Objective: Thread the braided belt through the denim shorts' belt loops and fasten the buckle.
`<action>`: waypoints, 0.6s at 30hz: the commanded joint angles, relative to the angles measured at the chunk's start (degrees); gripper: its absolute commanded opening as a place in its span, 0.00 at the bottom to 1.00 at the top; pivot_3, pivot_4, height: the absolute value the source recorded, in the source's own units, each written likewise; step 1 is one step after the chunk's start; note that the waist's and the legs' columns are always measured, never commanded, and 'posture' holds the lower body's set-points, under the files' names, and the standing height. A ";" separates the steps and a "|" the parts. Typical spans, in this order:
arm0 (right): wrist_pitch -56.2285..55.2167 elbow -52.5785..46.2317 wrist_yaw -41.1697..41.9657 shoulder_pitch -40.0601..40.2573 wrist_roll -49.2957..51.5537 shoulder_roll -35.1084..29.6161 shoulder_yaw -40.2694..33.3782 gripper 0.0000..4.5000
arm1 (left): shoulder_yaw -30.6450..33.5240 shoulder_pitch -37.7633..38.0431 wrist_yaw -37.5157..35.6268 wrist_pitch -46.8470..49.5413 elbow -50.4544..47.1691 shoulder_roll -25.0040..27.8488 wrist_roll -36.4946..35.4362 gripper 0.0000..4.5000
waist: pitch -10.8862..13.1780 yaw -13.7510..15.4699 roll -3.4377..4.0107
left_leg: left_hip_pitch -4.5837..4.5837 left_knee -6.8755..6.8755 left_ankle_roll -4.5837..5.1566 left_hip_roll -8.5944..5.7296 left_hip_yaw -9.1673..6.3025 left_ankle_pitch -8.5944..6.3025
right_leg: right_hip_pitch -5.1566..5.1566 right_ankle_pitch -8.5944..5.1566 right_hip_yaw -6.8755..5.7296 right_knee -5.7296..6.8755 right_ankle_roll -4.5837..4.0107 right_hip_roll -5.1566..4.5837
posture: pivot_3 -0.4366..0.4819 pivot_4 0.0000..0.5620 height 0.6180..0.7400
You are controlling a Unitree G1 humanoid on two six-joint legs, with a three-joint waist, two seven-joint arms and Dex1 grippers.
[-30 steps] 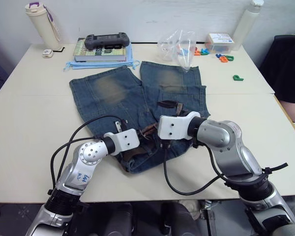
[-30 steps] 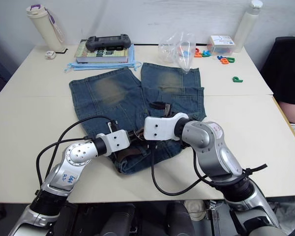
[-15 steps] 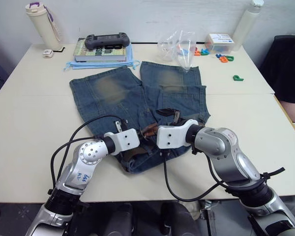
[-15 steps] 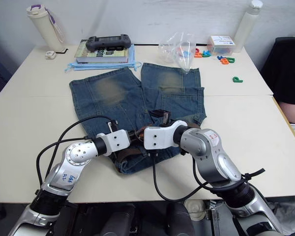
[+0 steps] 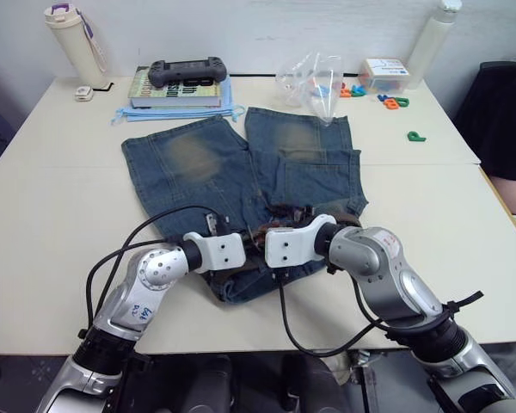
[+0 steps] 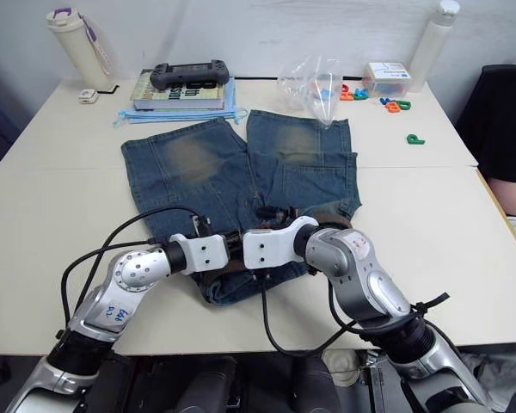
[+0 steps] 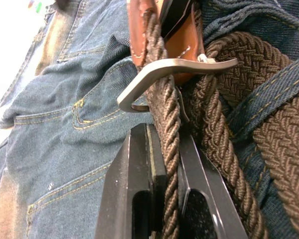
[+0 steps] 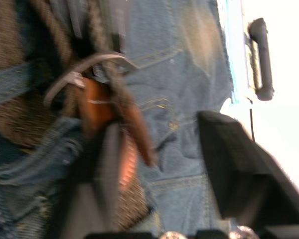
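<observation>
A: Where the two arms meet at the near edge of the denim shorts [image 5: 241, 172], what does each tool have?

B: The left tool [image 7: 164, 164] is pinched on the braided belt [image 7: 167, 124]; the woven strap runs between its two black fingers [image 7: 134, 189], just short of the buckle [image 7: 174, 67]. The right tool [image 8: 154, 164] stands wide, one finger [image 8: 239, 164] well off to the side, the other beside the tan leather end, gripping nothing that I can make out.

A: And the buckle itself?

B: The strap passes through its metal frame, with the tan leather tab right behind it. Beside it more of the belt lies bunched, and one of the belt loops [image 7: 269, 94] crosses over the weave.

A: How do the shorts lie?

B: Flat on the bench [image 5: 52, 198], waistband toward the robot, both legs pointing away, the faded patches up.

A: Farther back?

B: A book [image 5: 176, 90] with a black game controller [image 5: 187, 70] on it, a clear plastic bag [image 5: 314, 82], coloured letters [image 5: 396, 101], a small box [image 5: 384, 73] and two bottles [image 5: 73, 39] at the far corners.
</observation>
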 commanded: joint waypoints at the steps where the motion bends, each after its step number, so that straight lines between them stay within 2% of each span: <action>1: -0.50 -1.36 0.41 0.22 -0.90 0.46 0.67 0.10 | -1.55 -0.79 0.08 -1.55 -0.01 -0.91 0.05 0.00 | 0.00 0.01 0.00 | -0.01 0.01 0.00 0.00 0.00 0.00 | -0.01 0.00 -0.01 0.00 0.00 0.00 | 0.48 0.27 0.40; 2: -0.32 -1.46 0.49 0.42 -0.96 0.66 0.71 0.01 | -1.58 -0.92 0.25 -1.73 0.13 -1.12 -0.02 0.00 | 0.00 0.01 0.00 | -0.03 0.02 0.00 0.00 -0.01 0.00 | -0.01 0.00 -0.02 0.00 0.00 0.00 | 0.48 0.27 0.40; 8: 1.49 -2.11 0.60 1.64 -0.93 1.84 0.06 0.01 | -0.52 -0.89 1.15 -3.83 0.49 -1.61 -1.07 0.00 | 0.00 0.02 0.00 | -0.04 0.03 0.00 0.00 -0.03 0.00 | -0.01 0.00 -0.05 0.00 0.00 0.00 | 0.48 0.27 0.40; 10: 2.38 -2.38 0.42 1.97 -0.80 2.32 -0.35 0.00 | 0.08 -0.65 0.61 -3.65 0.29 -1.79 -2.41 0.20 | 0.00 0.02 0.00 | -0.04 0.03 0.00 0.00 -0.03 0.00 | -0.01 0.00 -0.05 0.01 0.00 0.00 | 0.48 0.27 0.40; 11: 2.99 -2.50 0.29 2.13 -0.80 2.60 -0.59 0.00 | 0.93 -0.10 0.24 -2.44 -0.53 -2.13 -3.82 0.28 | 0.00 0.01 0.00 | -0.04 0.03 0.00 0.00 -0.04 0.00 | -0.01 0.00 -0.06 0.00 0.00 0.00 | 0.48 0.27 0.40; 12: 3.60 -2.61 0.15 2.27 -0.82 2.92 -0.83 0.00 | 2.10 0.61 -0.24 -0.93 -1.72 -2.56 -5.84 0.30 | 0.00 0.01 0.00 | -0.05 0.04 0.00 0.01 -0.04 0.00 | -0.01 0.00 -0.06 0.00 0.00 0.00 | 0.48 0.27 0.40; 18: 5.98 -3.58 -0.64 2.84 -0.64 3.87 -2.56 0.00 | 13.59 9.89 -6.04 3.03 -11.83 -0.37 -22.60 0.30 | 0.00 -0.36 0.00 | -0.08 0.03 -0.03 0.04 -0.08 0.02 | -0.06 0.00 -0.07 0.00 0.00 0.00 | 0.48 0.27 0.40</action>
